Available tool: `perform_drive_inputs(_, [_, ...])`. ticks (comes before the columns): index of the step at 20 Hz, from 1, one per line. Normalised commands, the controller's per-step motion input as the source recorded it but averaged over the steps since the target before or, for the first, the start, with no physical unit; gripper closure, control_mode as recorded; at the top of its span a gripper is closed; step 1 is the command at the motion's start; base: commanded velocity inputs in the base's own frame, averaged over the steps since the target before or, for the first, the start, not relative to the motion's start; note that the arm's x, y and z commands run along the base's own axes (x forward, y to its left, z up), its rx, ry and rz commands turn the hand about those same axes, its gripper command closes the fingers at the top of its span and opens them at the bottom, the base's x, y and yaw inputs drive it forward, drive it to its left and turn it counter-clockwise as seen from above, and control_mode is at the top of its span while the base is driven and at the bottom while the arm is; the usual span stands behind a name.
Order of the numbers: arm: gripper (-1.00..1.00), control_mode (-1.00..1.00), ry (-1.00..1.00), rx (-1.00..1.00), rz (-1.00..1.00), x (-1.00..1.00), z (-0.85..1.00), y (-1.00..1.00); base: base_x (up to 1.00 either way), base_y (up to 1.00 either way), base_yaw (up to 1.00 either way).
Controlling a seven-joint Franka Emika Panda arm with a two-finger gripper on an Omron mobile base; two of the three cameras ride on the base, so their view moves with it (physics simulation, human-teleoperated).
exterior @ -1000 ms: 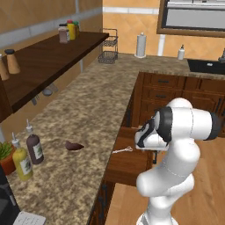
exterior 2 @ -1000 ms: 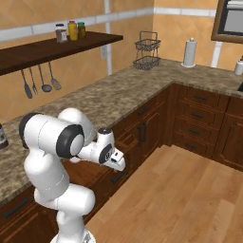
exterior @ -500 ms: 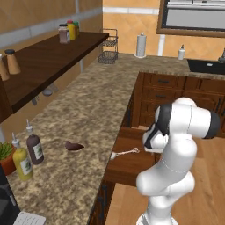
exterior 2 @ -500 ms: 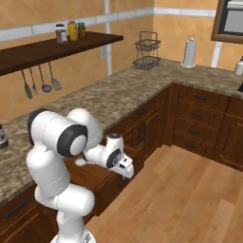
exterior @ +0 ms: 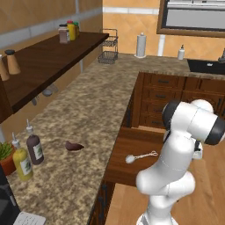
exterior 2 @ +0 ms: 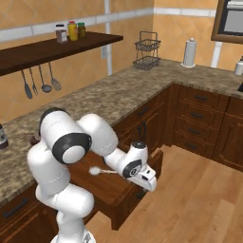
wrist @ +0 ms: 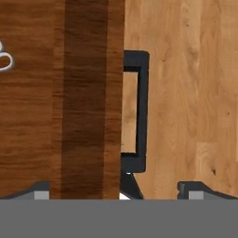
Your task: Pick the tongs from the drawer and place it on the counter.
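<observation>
The end effector is open, with nothing between its jaws; it hangs over the front edge of the drawer, at the black handle; in the hand view the handle stands off the drawer front, above the wooden floor. The drawer is pulled out from the cabinets below the counter; the tongs lie flat on its wood-grain bottom, rounded end toward the counter, apart from the end effector; in the right base view the tongs show just beside the forearm. On the counter lie a dark brown lump and, near the left edge, two bottles; a dark shelf runs above the counter.
</observation>
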Motion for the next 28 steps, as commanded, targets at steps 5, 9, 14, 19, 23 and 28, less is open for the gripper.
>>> perform_drive_inputs(5, [-1.00,-1.00,0.00,0.02,0.00,-0.02,0.75,-0.34,0.00,0.00,0.00])
perform_drive_inputs(9, [-1.00,-1.00,0.00,0.11,-0.01,0.16,1.00,0.05,0.00,0.00,0.00])
perform_drive_inputs(14, [-1.00,-1.00,0.03,0.01,-0.13,0.74,0.74,0.89,0.00,0.00,0.00])
perform_drive_inputs(19, [-1.00,-1.00,0.09,0.02,-0.09,0.31,-0.05,0.81,0.00,0.00,0.00])
perform_drive_inputs(23, [-1.00,-1.00,0.15,0.05,-0.04,0.25,-0.70,0.67,0.00,0.00,0.00])
perform_drive_inputs(28, [-1.00,-1.00,0.11,0.20,-0.06,0.12,-0.31,0.02,0.00,0.00,0.00])
